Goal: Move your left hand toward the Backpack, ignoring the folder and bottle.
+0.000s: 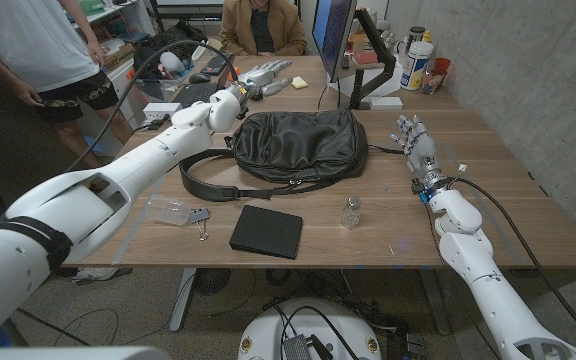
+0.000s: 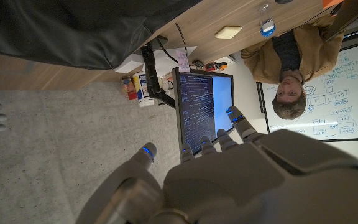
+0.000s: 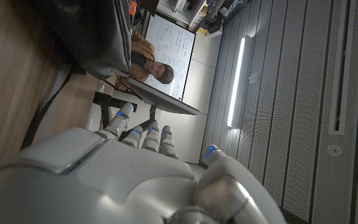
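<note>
The black leather backpack (image 1: 298, 145) lies in the middle of the table, its strap looping out toward the front left. My left hand (image 1: 263, 78) is past the bag's far left corner, fingers stretched out and apart, holding nothing. In the left wrist view that hand (image 2: 229, 180) points at a monitor, with the backpack (image 2: 73, 31) off to one side. My right hand (image 1: 415, 140) stands to the right of the bag, fingers up and spread, empty. A black folder (image 1: 266, 231) and a small clear bottle (image 1: 351, 212) sit in front of the bag.
A monitor (image 1: 333, 35) on a stand rises behind the backpack, with containers (image 1: 418, 65) to its right. A clear plastic piece (image 1: 173, 210) and a binder clip (image 1: 200, 222) lie front left. One person sits behind the table (image 1: 260, 25); another stands at left (image 1: 38, 50).
</note>
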Controlling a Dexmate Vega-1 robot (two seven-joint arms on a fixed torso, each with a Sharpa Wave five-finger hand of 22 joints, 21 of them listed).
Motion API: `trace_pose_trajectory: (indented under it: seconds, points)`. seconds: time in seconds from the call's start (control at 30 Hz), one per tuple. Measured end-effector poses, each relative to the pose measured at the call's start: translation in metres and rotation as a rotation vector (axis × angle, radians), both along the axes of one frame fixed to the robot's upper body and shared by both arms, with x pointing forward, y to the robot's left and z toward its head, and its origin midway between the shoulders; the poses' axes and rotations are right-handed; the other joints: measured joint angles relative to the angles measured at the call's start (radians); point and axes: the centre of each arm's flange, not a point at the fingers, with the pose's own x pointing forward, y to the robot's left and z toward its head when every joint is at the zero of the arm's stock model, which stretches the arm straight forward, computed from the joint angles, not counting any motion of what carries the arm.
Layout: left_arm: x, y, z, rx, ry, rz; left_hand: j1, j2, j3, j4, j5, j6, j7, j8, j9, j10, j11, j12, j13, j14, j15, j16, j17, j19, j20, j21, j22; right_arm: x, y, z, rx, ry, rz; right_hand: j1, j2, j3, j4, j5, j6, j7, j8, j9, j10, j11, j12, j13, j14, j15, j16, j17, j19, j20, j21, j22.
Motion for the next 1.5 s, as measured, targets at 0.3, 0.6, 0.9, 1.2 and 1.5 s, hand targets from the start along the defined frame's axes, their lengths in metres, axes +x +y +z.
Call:
trace_pose_trajectory:
  seconds: [0.3, 0.6, 0.9, 1.2, 1.5]
  points:
    - [0.004, -0.002, -0.004, 0.019, 0.015, 0.007, 0.001, 0.001, 0.0, 0.0, 0.0, 0.0, 0.0, 0.0, 0.0, 0.0, 0.0, 0.0, 0.0, 0.0, 0.0, 0.0, 0.0, 0.0, 0.0, 0.0, 0.0, 0.001, 0.0, -0.001, 0.003, 0.003, -0.002, 0.0, 0.0, 0.0, 0.0, 0.0, 0.0, 0.0, 0.0, 0.0, 0.0, 0.0, 0.0, 0.0, 0.0, 0.0, 0.0, 0.0, 0.0, 0.0, -0.004, 0.0]
    - [0.008, -0.002, -0.007, 0.033, 0.029, 0.015, 0.001, 0.001, 0.0, 0.0, 0.008, 0.0, 0.0, 0.0, 0.0, 0.0, 0.0, 0.0, 0.0, 0.0, 0.0, 0.0, 0.0, 0.0, 0.0, 0.0, 0.0, 0.002, 0.002, -0.002, 0.003, 0.006, -0.001, 0.0, 0.0, 0.0, 0.0, 0.0, 0.0, 0.0, 0.0, 0.0, 0.0, 0.0, 0.0, 0.0, 0.0, 0.0, 0.0, 0.0, 0.0, 0.0, -0.008, 0.0]
    - [0.01, 0.0, -0.011, 0.047, 0.044, 0.024, 0.009, 0.001, -0.007, 0.001, 0.008, 0.0, 0.0, -0.004, 0.0, 0.0, 0.0, 0.0, 0.0, 0.0, 0.0, 0.0, 0.0, 0.001, 0.009, -0.011, 0.0, 0.003, 0.004, -0.002, 0.001, 0.006, 0.001, 0.0, 0.0, 0.0, 0.0, 0.0, 0.0, 0.0, 0.0, 0.0, 0.0, 0.0, 0.0, 0.0, 0.0, 0.0, 0.0, 0.0, 0.0, 0.0, -0.012, 0.0]
    - [0.013, 0.002, -0.014, 0.063, 0.055, 0.035, 0.009, 0.001, -0.011, -0.003, 0.015, 0.0, 0.0, -0.004, 0.0, 0.0, 0.0, 0.0, 0.0, 0.0, 0.0, 0.0, 0.0, 0.002, 0.009, -0.015, 0.0, 0.003, 0.006, -0.003, -0.003, 0.007, 0.001, 0.0, 0.0, 0.0, 0.0, 0.0, 0.0, 0.0, 0.0, 0.0, 0.0, 0.0, 0.0, 0.0, 0.0, 0.0, 0.0, 0.0, 0.0, 0.0, -0.012, 0.0]
    - [0.016, 0.002, -0.017, 0.084, 0.068, 0.048, 0.009, 0.001, -0.015, -0.007, 0.019, 0.0, 0.0, -0.004, 0.0, 0.0, 0.0, 0.0, 0.0, 0.0, 0.0, 0.0, 0.0, -0.002, 0.012, -0.015, 0.0, 0.003, 0.009, -0.002, -0.005, 0.006, 0.002, 0.0, 0.0, 0.0, 0.0, 0.0, 0.0, 0.0, 0.0, 0.0, 0.0, 0.0, 0.0, 0.0, 0.0, 0.0, 0.0, 0.0, 0.0, 0.0, -0.019, 0.0]
